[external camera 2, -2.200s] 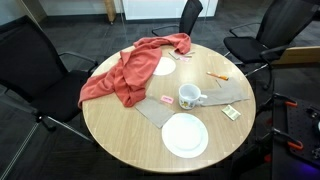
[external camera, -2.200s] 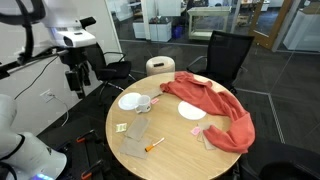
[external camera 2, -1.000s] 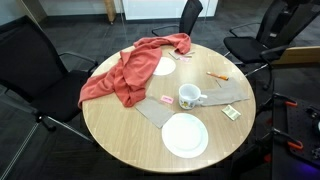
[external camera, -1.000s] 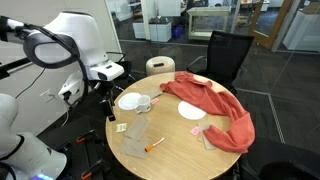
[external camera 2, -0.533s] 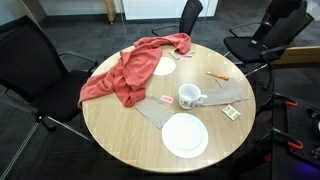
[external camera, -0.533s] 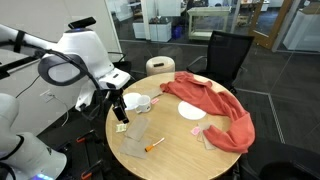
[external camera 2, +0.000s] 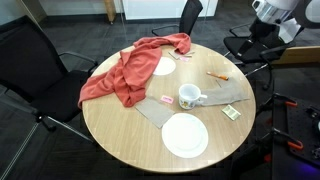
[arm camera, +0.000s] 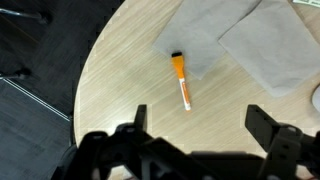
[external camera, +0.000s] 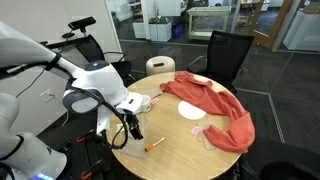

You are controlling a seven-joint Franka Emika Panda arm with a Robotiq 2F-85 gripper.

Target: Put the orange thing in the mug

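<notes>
Swung in from beyond the rim, the tool (arm camera: 200,112) hovers over the tabletop (arm camera: 115,75), jaws spread, near the orange thing (arm camera: 181,82).

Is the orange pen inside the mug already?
No, in an exterior view the orange pen lies flat on the table, apart from the white mug.

The orange thing (arm camera: 181,80) lies on the tabletop (arm camera: 120,80) in front of my tool (arm camera: 200,122); in an exterior view the mug (external camera 2: 189,96) stands beside the plate (external camera 2: 185,135)
</notes>
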